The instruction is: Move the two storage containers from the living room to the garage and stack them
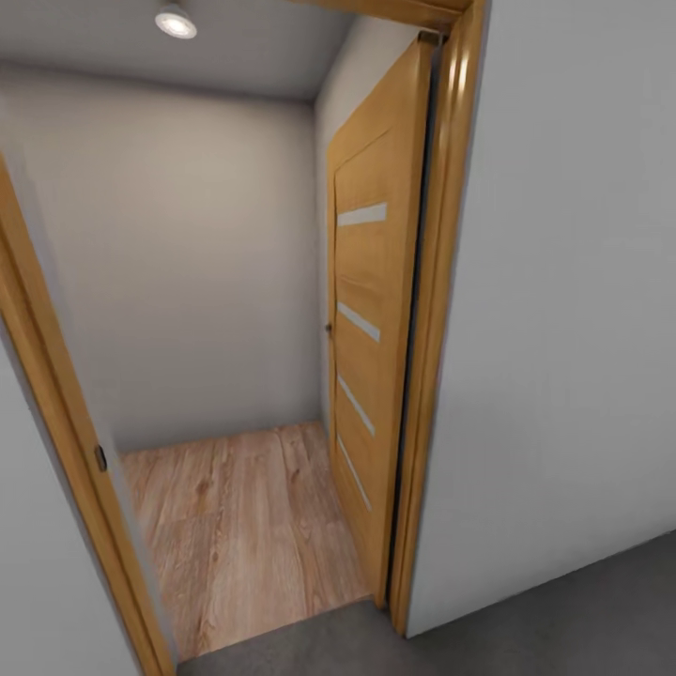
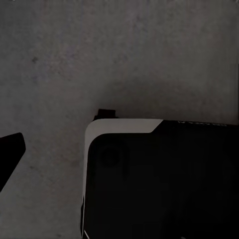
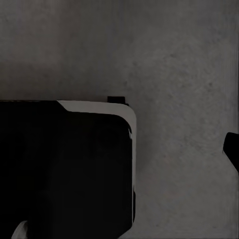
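Head view: open doorway, honey-brown wooden door point(image 1: 371, 376) with pale glass strips swung inward. Behind it small room, light wood-plank floor point(image 1: 239, 535), plain grey wall point(image 1: 188, 263), round ceiling lamp point(image 1: 176, 20) lit. Dark grey rough concrete floor point(image 1: 526, 620) on near side of doorway.

Wrist views: same concrete under both arms, black robot base with white rim point(image 2: 124, 127) below. Dark finger tip at edge of each wrist view; jaws wide or narrow, cannot tell. Orange-red bins: whereabouts cannot tell.
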Controlling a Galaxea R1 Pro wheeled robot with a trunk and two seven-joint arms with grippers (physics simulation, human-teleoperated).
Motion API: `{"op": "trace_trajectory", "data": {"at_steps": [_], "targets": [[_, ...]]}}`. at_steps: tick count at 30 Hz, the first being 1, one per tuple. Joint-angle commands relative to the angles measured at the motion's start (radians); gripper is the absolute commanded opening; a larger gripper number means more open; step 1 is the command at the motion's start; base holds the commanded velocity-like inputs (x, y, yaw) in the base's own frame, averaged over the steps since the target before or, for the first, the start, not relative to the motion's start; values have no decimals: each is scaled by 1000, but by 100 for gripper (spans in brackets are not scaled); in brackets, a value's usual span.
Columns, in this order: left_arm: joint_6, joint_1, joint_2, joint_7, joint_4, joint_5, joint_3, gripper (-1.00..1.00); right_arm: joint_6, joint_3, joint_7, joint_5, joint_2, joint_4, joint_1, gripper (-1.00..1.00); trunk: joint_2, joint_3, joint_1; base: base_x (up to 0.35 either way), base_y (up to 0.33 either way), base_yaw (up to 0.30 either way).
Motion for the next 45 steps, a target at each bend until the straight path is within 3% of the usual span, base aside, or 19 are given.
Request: {"op": "trace_trajectory", "data": {"at_steps": [1,35,45], "targets": [[-2,-1,0,-3,1,2,6,100,-6,9,2,-10,0,3,-1,100,-1,0,1,293,-153,265],[-3,-1,3,-2,3,3,6,100,-7,12,2,-8,2,3,-1,100,-1,0,1,312,-27,266],[-5,-1,2,0,3,3,6,100,-12,10,2,-14,0,3,-1,100,-1,0,1,47,-2,31]]}}
